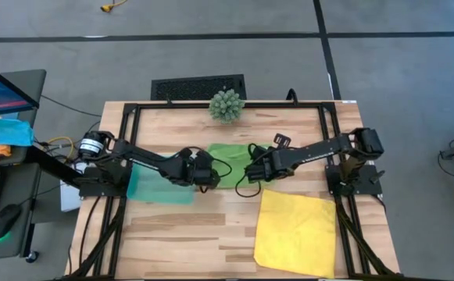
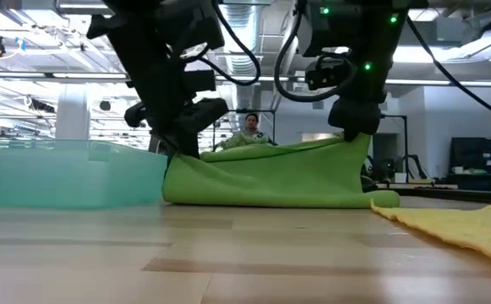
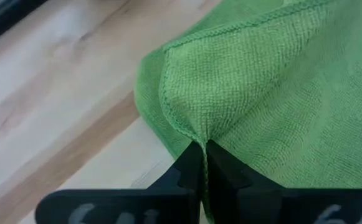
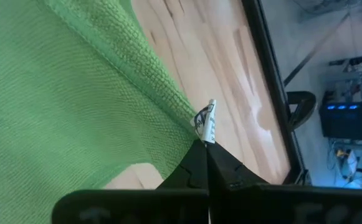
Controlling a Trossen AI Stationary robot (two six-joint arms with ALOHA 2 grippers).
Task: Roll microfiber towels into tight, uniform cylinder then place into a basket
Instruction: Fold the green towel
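**Both grippers pinch the green towel by its corners**

The left gripper [image 1: 208, 178] has its fingers pressed together on one far corner of the green towel [image 1: 228, 161]; the left wrist view shows the hemmed corner [image 3: 190, 134] drawn up into a peak right where the two dark fingers meet. The right gripper [image 1: 252, 173] is clamped the same way on the other far corner, where a small white label [image 4: 208, 122] juts out just past its fingertips. Between the two grippers the cloth stretches as a raised sheet: in the low view its held edge hangs up off the wood while its lower fold rests on the table [image 2: 245, 253].

The basket [image 1: 161, 187] lies under and just beside the left arm, on the far side of the left gripper from the towel. The yellow towel [image 1: 295, 232] lies flat on the table, near the right gripper but apart from it, toward the front edge. A spiky green ball plant [image 1: 227, 104] stands beyond the green towel, at the back edge.
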